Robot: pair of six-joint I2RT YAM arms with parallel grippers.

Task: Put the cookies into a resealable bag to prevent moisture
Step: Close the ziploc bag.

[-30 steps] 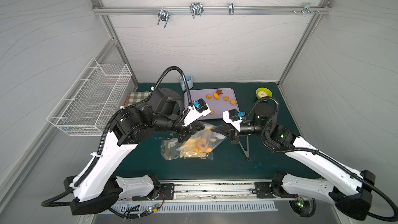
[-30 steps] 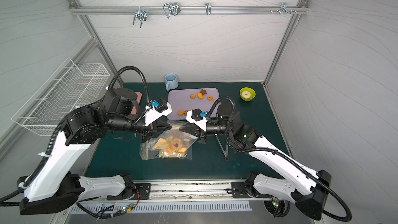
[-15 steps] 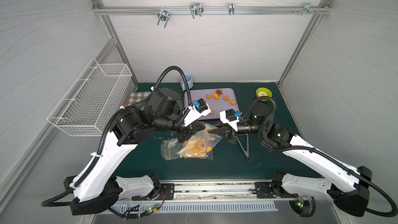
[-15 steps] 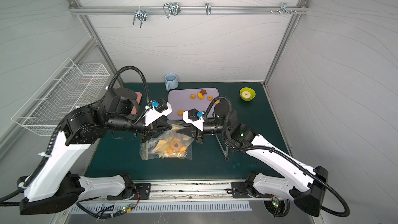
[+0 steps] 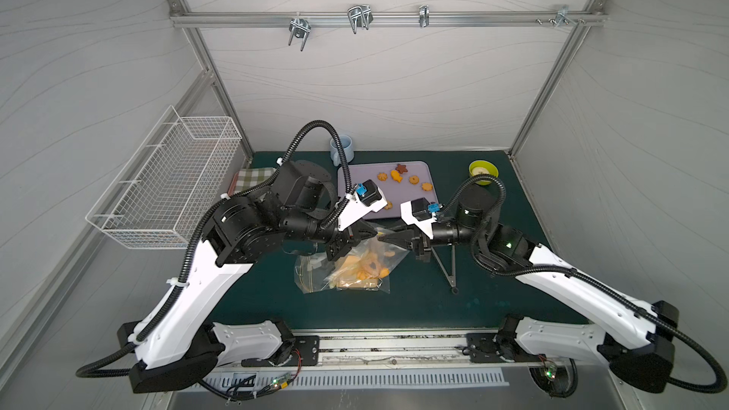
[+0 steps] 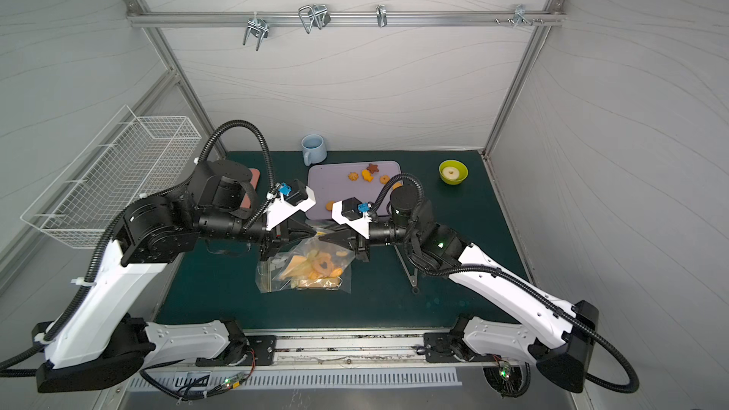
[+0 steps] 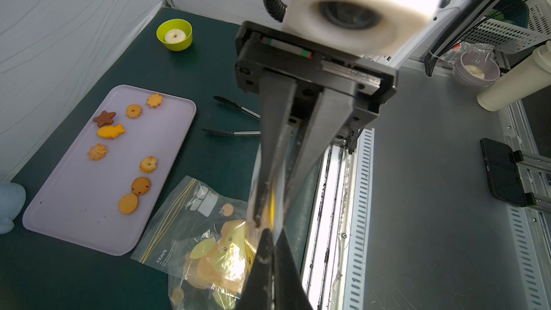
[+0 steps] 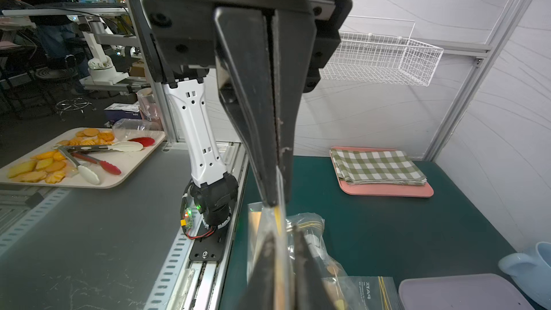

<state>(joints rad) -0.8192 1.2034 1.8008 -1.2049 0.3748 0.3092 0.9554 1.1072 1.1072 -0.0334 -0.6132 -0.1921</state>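
While the wire basket (image 5: 169, 175) hangs at far left, the left gripper (image 5: 371, 233) is clamped on the top edge of the resealable bag (image 5: 351, 274), that edge raised off the green mat (image 5: 434, 309). The right gripper (image 5: 382, 237) pinches the same edge, tips nearly touching the left's. The cookies (image 5: 397, 178) lie loose on the lilac tray (image 5: 369, 173) just behind the bag. Tongs (image 5: 453, 270) sit right of the bag, a green bowl (image 5: 483, 170) in the far right corner.
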